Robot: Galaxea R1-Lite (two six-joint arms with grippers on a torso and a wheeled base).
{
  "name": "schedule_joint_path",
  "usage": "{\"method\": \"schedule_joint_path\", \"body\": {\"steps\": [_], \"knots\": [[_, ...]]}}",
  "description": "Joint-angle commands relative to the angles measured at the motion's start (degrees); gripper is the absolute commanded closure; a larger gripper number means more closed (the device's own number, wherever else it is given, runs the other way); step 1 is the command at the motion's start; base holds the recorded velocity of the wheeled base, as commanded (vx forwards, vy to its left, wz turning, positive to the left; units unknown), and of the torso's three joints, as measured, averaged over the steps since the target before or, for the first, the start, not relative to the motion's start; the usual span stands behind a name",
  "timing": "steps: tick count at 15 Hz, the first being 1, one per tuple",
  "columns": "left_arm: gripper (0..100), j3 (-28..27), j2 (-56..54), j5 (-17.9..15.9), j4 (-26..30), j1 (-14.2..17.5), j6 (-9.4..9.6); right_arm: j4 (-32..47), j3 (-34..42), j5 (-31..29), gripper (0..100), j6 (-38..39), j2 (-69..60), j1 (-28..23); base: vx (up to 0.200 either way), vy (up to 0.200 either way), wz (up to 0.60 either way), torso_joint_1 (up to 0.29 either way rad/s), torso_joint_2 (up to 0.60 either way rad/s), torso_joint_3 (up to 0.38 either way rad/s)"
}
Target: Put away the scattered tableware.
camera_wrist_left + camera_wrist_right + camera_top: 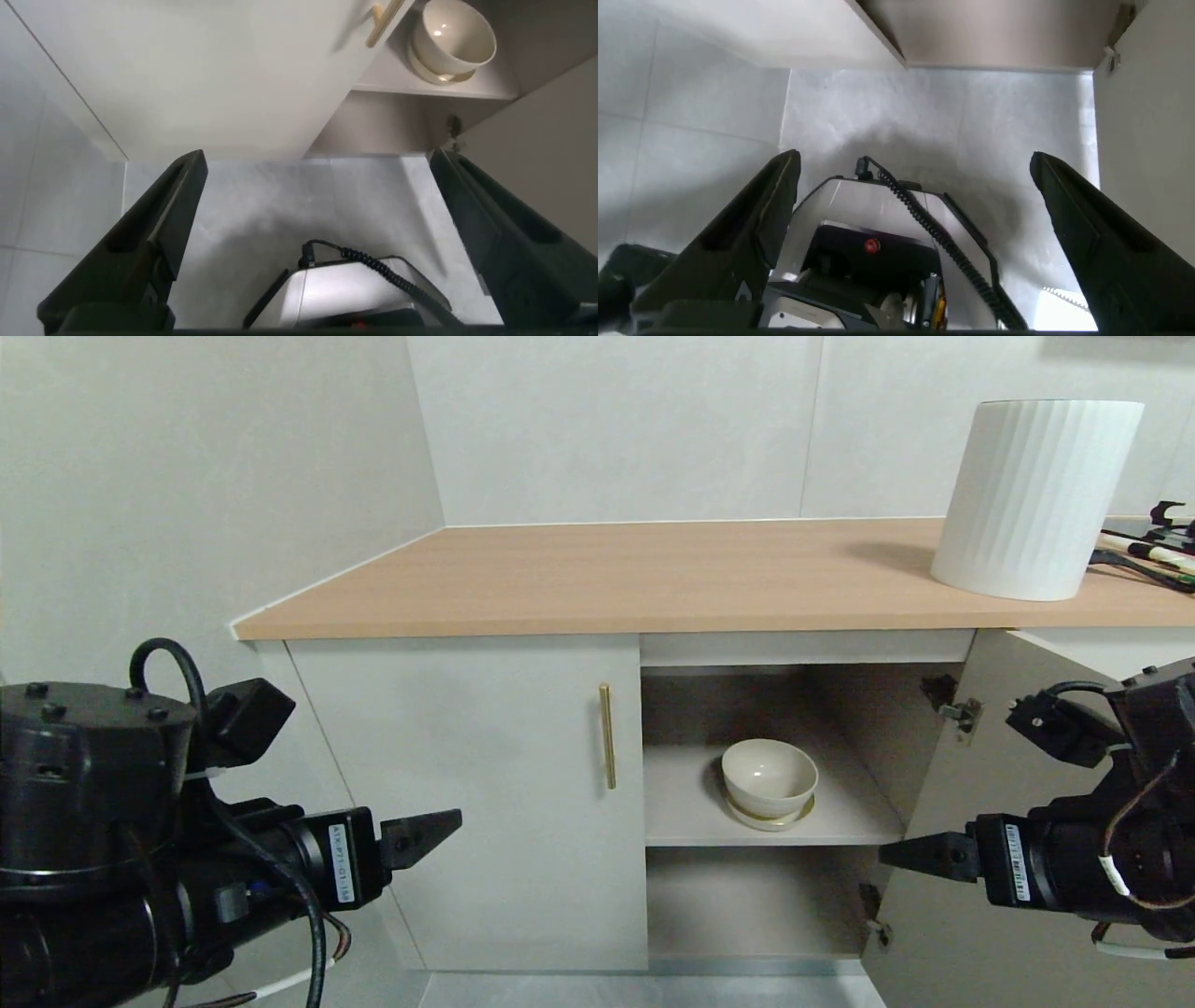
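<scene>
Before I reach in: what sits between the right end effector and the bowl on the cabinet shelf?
Nothing: in the head view, only bare shelf separates the right end effector from the bowl.

- The plate (792,818) under the bowl (769,776) is mostly hidden by it.
- Thin objects (1150,553) at the desk's (607,579) right end are cut off by the edge, their kinds unclear.

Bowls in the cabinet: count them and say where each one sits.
1. The cream ceramic bowl sits on a small gold-rimmed saucer on the upper shelf of the open cabinet compartment. Others may be hidden behind the closed white door beside it.
</scene>
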Motion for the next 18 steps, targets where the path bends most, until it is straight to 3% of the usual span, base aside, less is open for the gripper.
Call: {"method": "schedule_joint_path", "body": {"steps": [1,14,18], "knots": [[0,2.3,-0.1,0.0,-0.1,0.0,-0.09,0.1,0.4,0.1,0,-0.8,-0.3,0.5,-0.200,0.000,0.00,0.002,0.01,0.002],[0,2.7,0.5,0.0,-0.3,-0.1,-0.01,1.2,1.0,-0.1,0,-1.7,-0.7,1.2,-0.200,0.000,0.00,0.003,0.00,0.002],[0,2.7,0.5,0.0,-0.3,-0.1,-0.01,1.3,1.0,-0.2,0,-1.8,-1.6,1.2,0.000,0.000,0.00,0.000,0.00,0.000]]}}
